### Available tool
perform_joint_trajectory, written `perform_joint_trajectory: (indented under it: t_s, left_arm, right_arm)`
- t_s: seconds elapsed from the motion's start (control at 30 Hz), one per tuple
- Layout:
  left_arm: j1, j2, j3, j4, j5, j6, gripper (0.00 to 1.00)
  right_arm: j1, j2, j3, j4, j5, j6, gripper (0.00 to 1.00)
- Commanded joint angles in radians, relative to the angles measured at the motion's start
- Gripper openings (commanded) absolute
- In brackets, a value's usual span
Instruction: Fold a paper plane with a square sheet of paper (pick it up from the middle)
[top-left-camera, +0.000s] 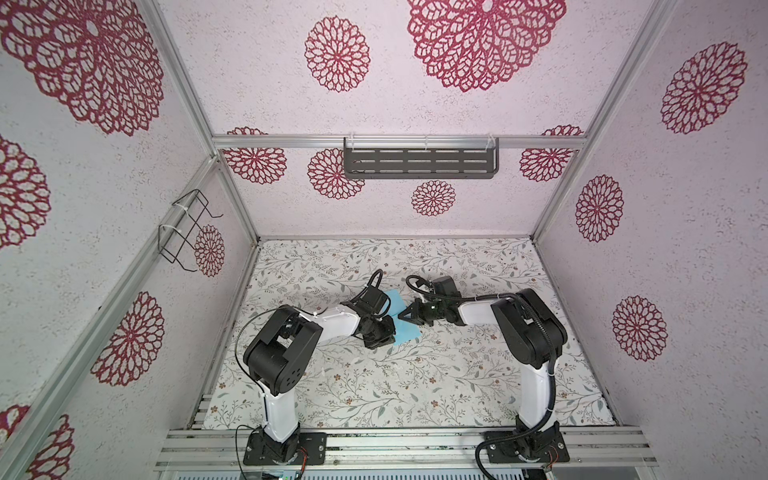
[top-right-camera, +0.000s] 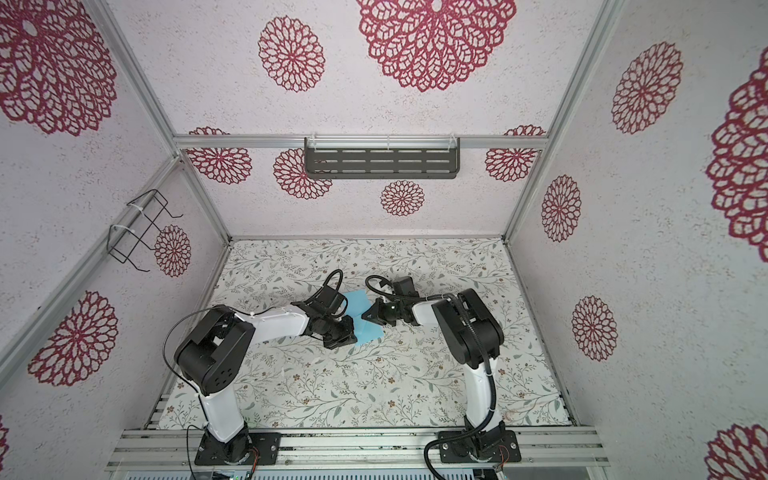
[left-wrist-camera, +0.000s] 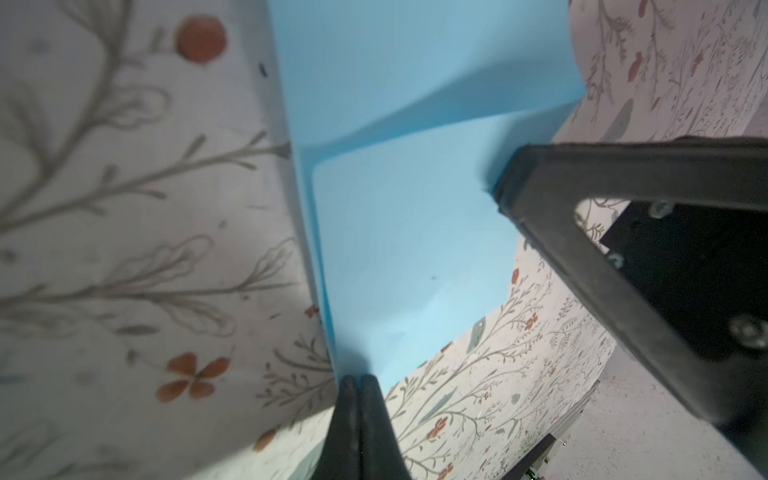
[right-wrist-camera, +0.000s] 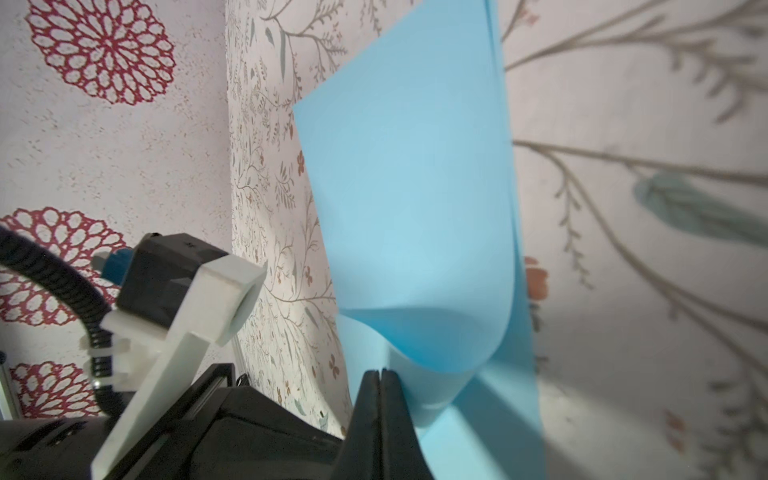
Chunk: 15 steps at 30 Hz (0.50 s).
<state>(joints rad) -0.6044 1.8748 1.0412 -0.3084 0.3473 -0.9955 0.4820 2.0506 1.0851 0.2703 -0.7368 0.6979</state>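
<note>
Near: our left gripper, fingers pressed together, pinching edge of square sheet of paper; sheet at its 3 o'clock. Sheet half-folded on floral table, long axis 12-to-6. Farther: our right gripper, fingers likewise clamped on opposite edge, sheet at its 9 o'clock. We judge both arms equally near.

Left gripper, right gripper: jaws pressed together

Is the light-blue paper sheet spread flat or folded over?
Folded over: the thin light-blue paper sheet shows two layers, the upper one bulging off the lower.
</note>
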Motion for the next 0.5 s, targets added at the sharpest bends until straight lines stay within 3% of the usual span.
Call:
perform_joint_trajectory:
  t_s: [0.0, 0.47]
  left_arm:
    - [-0.003, 0.027, 0.005, -0.050, -0.031, 0.007, 0.00]
    - [0.000, -0.040, 0.085, -0.023, -0.027, 0.053, 0.02]
  right_arm:
    - [-0.006, 0.019, 0.032, -0.051, -0.010, -0.069, 0.06]
    - [-0.008, 0.048, 0.027, -0.075, -0.005, -0.093, 0.06]
